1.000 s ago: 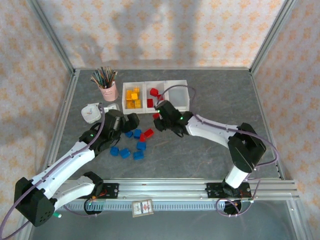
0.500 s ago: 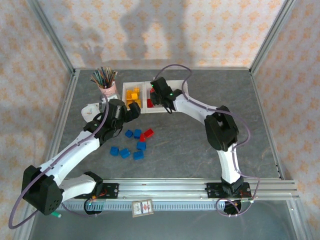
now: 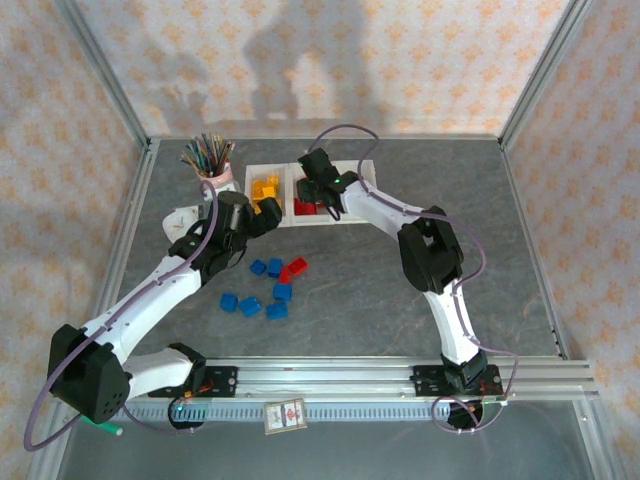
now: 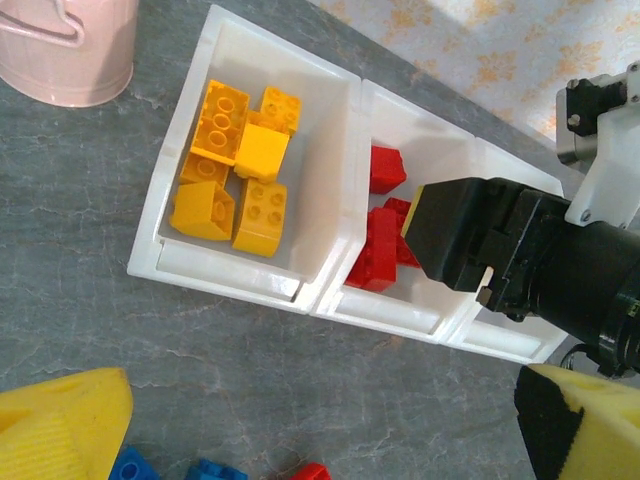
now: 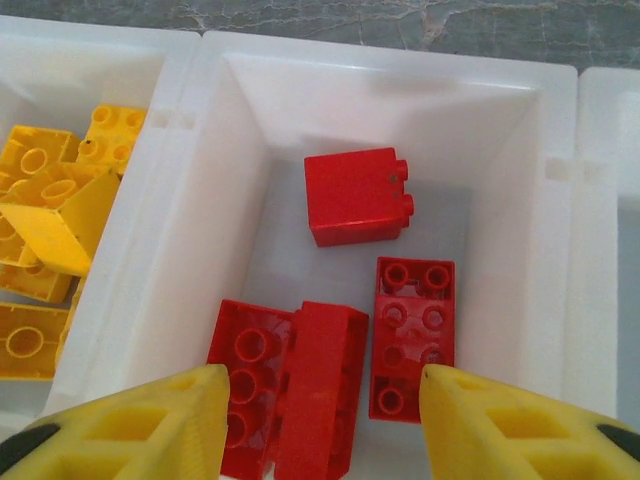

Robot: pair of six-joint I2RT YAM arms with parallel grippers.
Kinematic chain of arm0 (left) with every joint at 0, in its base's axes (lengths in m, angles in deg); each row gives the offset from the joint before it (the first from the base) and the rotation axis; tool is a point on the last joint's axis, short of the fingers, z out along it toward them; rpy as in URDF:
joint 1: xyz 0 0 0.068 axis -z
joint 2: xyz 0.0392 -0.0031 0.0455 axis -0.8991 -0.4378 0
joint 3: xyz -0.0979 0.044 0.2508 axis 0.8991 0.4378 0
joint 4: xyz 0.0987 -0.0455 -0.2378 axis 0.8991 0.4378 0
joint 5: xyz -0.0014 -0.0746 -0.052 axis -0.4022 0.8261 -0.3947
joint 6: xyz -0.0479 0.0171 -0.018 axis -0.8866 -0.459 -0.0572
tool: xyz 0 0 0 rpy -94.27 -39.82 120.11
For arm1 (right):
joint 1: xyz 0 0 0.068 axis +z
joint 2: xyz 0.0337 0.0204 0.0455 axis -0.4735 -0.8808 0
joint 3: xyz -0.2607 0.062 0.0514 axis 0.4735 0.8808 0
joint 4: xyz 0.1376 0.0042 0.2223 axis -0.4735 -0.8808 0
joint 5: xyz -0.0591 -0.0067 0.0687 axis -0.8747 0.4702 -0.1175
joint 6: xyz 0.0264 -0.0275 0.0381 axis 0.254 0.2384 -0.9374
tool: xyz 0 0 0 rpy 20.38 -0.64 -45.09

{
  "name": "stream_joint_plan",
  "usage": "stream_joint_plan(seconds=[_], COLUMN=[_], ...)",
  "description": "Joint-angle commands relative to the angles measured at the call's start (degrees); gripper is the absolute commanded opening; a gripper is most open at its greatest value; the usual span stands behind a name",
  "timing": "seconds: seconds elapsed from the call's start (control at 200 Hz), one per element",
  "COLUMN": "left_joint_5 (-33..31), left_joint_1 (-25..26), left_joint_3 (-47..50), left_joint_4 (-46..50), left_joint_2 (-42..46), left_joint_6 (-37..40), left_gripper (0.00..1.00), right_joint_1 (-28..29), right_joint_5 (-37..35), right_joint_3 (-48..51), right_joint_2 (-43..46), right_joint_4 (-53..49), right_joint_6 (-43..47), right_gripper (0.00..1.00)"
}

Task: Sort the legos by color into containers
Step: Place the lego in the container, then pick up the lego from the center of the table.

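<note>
Containers [image 4: 335, 200], toward the table's [image 3: 400, 300] far edge: yellow legos [image 4: 235, 165] binned left, red legos [image 5: 355, 195] binned centre. Outstanding mid-table: blue legos [image 3: 250, 305], loose red legos [image 3: 297, 266]. Right gripper [image 5: 320, 420] over red bin, jaws apart, empty; left gripper [image 4: 320, 435] wide, empty.

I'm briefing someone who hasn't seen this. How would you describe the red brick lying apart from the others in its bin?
Find the row of white bins beside the pink cup; take the middle bin. The red brick sits alone near its far wall, tipped so its studs point sideways, while the other reds huddle together.
</note>
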Motion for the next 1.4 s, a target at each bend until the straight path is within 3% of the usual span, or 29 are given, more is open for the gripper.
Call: stream_joint_plan(seconds=[0.0, 0.525, 0.836, 1.091, 1.396], left_joint_5=[1.03, 2.56, 1.85, 1.15, -0.08], left_joint_1=[-0.57, -0.57, -0.57, -0.57, -0.61], left_joint_3=[-0.74, 5.43, 10.61, 12.72, 12.2], left_joint_4=[-1.14, 2.32, 4.26, 4.6, 6.23], left_joint_2=[1.47, 9.6, 13.48, 15.56, 16.3], left_joint_6=[0.57, -0.43, -3.06, -4.44, -4.01], left_gripper=[0.99, 0.99, 0.99, 0.99, 0.99], right_joint_1=[0.5, 6.55, 14.22, 18.26, 18.32], right_joint_5=[0.59, -2.1, -3.72, -1.29, -0.16], right_joint_3=[3.37, 31.33, 43.02, 44.02, 41.39], right_joint_2=[6.94, 25.83, 27.77, 24.74, 20.12], right_joint_4=[0.47, 4.87, 7.05, 9.61, 12.36], right_joint_6=[-0.33, -1.82, -0.13, 1.17, 1.44], right_gripper=[0.55, 0.69, 0.77, 0.81, 0.82])
